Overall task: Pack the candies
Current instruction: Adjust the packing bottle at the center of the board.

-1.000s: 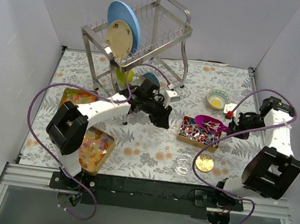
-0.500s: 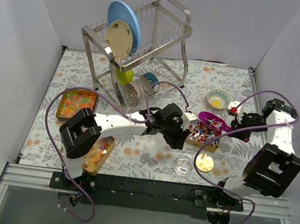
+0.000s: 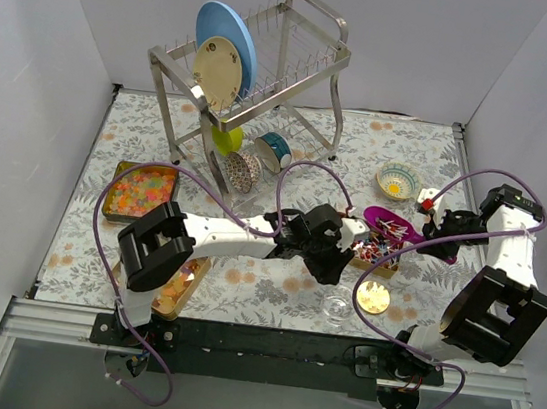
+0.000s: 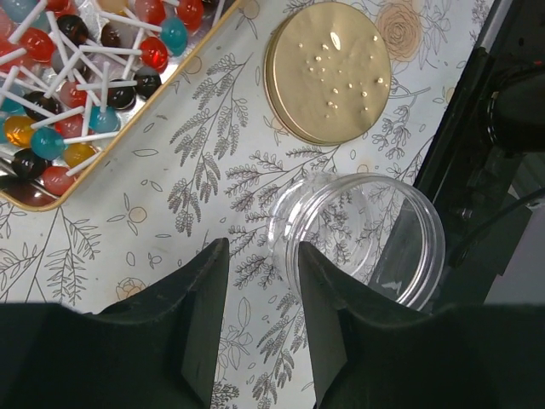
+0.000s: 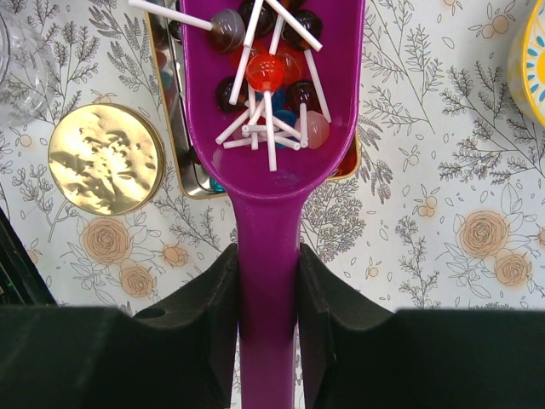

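Red, blue and dark candies on white sticks fill a gold tray (image 3: 386,269) (image 4: 183,68). My right gripper (image 3: 430,223) (image 5: 266,264) is shut on the handle of the purple scoop (image 3: 388,223) (image 5: 277,111), which holds several of these candies (image 5: 266,72) over the tray (image 5: 183,145). My left gripper (image 3: 336,263) (image 4: 262,281) is open and empty, low over the cloth, its right finger (image 4: 328,298) at the rim of the clear jar (image 3: 336,302) (image 4: 362,234). A tray of tiny bits (image 3: 141,190) and a tray of yellow-orange gummies (image 3: 169,290) lie at the left.
The round gold lid (image 3: 373,297) (image 4: 328,72) (image 5: 106,159) lies beside the jar. A yellow bowl (image 3: 397,180) stands at the back right. A metal dish rack (image 3: 251,70) with plates, and cups (image 3: 259,157) under it, stand at the back.
My left arm has swung from beside the candy tray to the right and forward, down to the clear jar. The right gripper with the scoop has shifted only slightly.
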{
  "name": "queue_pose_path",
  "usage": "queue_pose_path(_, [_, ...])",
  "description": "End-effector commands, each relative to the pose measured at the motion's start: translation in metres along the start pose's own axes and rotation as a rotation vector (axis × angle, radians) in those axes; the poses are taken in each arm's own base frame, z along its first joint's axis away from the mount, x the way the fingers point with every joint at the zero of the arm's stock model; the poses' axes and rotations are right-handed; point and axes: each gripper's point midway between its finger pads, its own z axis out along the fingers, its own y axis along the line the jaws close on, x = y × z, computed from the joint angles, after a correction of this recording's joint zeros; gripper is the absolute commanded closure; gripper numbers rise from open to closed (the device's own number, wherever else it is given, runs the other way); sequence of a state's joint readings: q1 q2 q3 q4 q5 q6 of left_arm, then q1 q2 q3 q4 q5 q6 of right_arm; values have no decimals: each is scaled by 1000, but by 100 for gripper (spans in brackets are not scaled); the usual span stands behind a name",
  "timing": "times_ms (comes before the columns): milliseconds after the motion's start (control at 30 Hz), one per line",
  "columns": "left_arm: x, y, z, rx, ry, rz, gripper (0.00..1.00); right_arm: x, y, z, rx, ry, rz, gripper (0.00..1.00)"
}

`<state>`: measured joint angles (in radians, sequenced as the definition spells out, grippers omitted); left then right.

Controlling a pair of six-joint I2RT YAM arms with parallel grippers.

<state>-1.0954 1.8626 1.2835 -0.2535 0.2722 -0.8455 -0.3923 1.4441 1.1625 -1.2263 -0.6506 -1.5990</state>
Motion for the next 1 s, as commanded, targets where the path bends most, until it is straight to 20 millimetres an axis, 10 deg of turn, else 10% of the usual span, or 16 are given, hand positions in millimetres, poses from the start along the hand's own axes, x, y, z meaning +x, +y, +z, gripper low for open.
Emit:
queue_pose_path(0, [-17,0,-15,-40,-61,1,63,-7,2,-3,14,-29,6,99])
queue_pose_path(467, [-3,-33,-21,79,-41,37,62,1,8,4,5,-18,29,99])
queue_pose_path(967, [38,0,-47,-93,14,-29,60,-14,23,-12,15,-10,-94,99])
